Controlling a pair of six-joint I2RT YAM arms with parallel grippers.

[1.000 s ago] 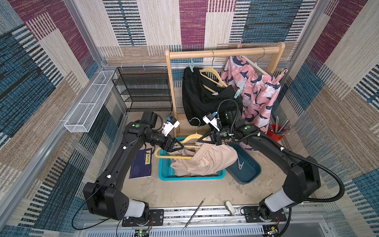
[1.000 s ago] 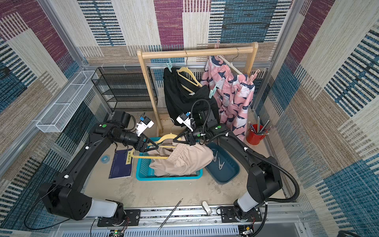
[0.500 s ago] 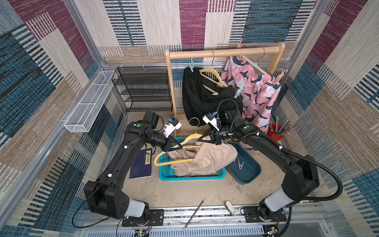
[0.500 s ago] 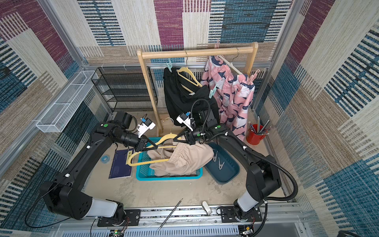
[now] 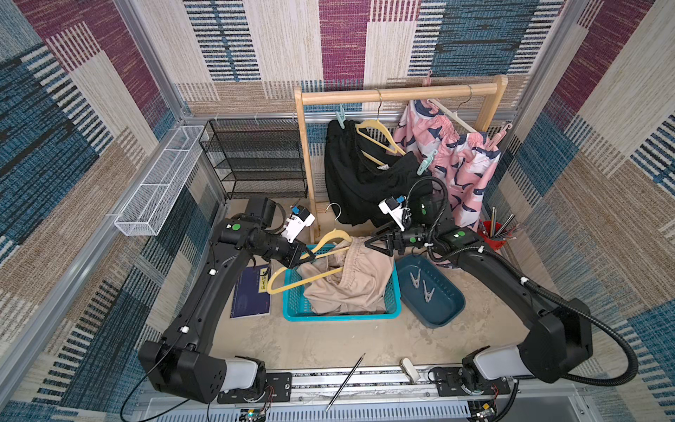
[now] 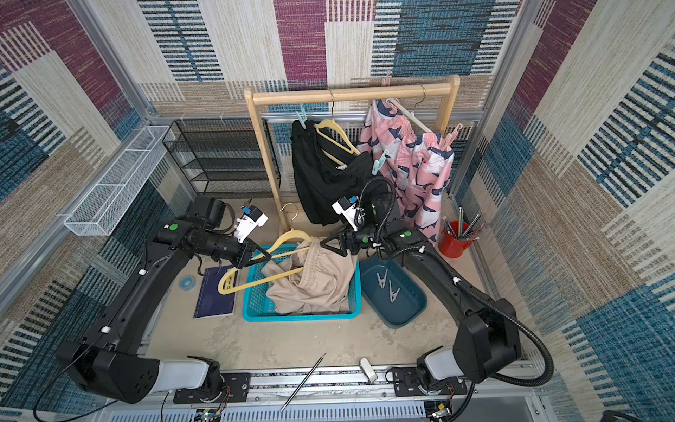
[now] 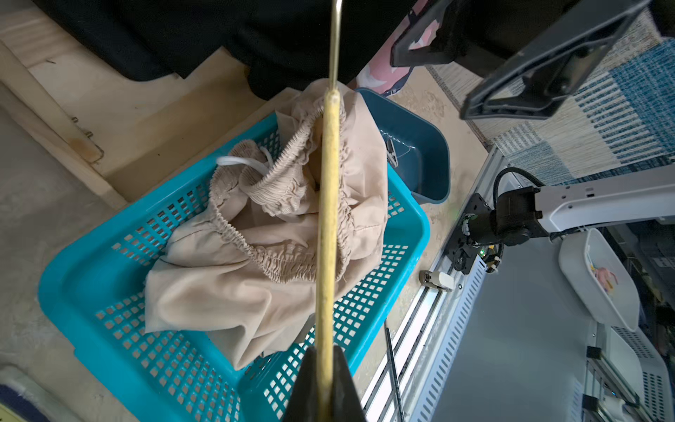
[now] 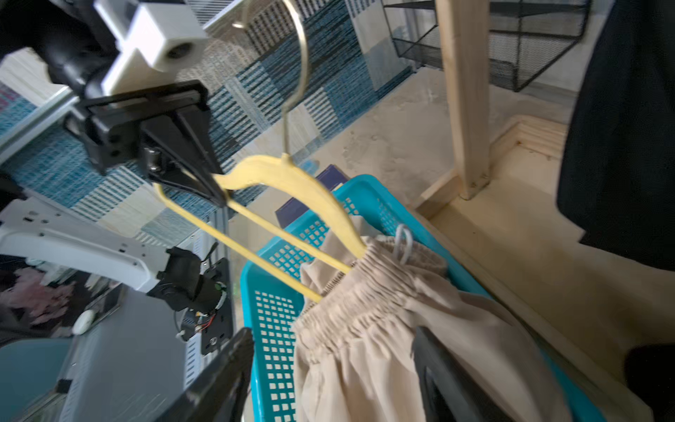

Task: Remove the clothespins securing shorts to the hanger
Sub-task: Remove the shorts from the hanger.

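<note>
My left gripper (image 5: 310, 257) (image 7: 325, 352) is shut on the shoulder of a yellow hanger (image 5: 330, 237) (image 7: 327, 219), which it holds tilted over the teal basket (image 5: 339, 316). The hanger's far end is inside the waistband of the beige shorts (image 5: 350, 285) (image 8: 383, 329), which slump into the basket. My right gripper (image 5: 376, 245) (image 8: 332, 347) is open, clear of that fabric. Two clothespins (image 5: 422, 283) lie in the dark blue tray (image 5: 434, 310). On the rack hang black shorts (image 5: 361, 182) with mint clothespins (image 5: 426, 162) and pink shorts (image 5: 460, 160) with a pink clothespin (image 5: 502, 133).
The wooden rack (image 5: 398, 93) stands at the back, with a black wire shelf (image 5: 255, 160) and a white wire basket (image 5: 157, 182) to its left. A dark notebook (image 5: 252, 292) lies left of the teal basket. A red cup of pens (image 5: 495, 235) stands at the right. A thin rod (image 5: 347, 380) lies across the front rail.
My left gripper has shut on the yellow hanger's shoulder. My right gripper has opened and let go of the beige shorts, which have sagged lower into the basket.
</note>
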